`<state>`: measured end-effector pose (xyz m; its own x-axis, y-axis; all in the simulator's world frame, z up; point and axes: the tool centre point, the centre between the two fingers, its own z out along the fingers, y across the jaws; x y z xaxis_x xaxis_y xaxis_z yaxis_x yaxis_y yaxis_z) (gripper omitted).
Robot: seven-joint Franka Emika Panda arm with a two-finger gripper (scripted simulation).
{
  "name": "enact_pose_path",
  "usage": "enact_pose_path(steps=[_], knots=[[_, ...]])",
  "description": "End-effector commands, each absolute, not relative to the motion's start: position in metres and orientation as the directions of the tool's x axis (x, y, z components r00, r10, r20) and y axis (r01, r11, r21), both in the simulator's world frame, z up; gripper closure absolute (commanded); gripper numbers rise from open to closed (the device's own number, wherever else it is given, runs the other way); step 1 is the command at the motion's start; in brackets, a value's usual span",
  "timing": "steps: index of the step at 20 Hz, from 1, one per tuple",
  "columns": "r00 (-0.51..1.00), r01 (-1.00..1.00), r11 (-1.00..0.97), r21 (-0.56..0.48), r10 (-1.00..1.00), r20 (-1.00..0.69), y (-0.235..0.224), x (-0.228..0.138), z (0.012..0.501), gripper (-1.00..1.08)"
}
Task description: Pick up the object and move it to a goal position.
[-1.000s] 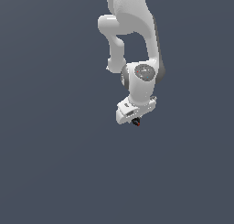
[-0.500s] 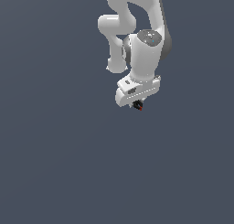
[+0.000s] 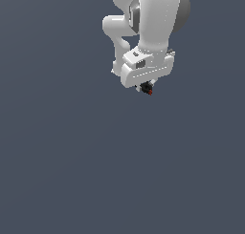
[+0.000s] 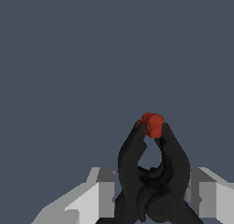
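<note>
The object (image 4: 153, 173) is a small black clamp with a red tip; it fills the space between my two pale fingers (image 4: 98, 198) in the wrist view. In the exterior view it shows as a dark speck with a red dot, the object (image 3: 147, 88), poking out just under the white hand. My gripper (image 3: 146, 86) is shut on it and hangs high above the grey ground, near the upper middle of the exterior view. The fingertips themselves are mostly hidden by the hand and the clamp.
A plain dark grey floor (image 3: 95, 171) spreads across both views. The white arm (image 3: 153, 18) rises out of the exterior view's top edge. No other objects or markers show.
The arm has lifted and swung toward the exterior view's upper right, carrying the clamp with it. The hand looks larger and closer than a second ago.
</note>
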<state>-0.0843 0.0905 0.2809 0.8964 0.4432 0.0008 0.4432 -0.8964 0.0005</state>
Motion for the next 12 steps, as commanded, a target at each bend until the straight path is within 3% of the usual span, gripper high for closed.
enact_pose_path(steps=[1, 12], knots=[[0.896, 0.443, -0.896, 0.0, 0.443, 0.0, 0.09, -0.09, 0.3, 1.08], [0.897, 0.443, -0.897, 0.0, 0.443, 0.0, 0.09, -0.1, 0.345, 1.08]])
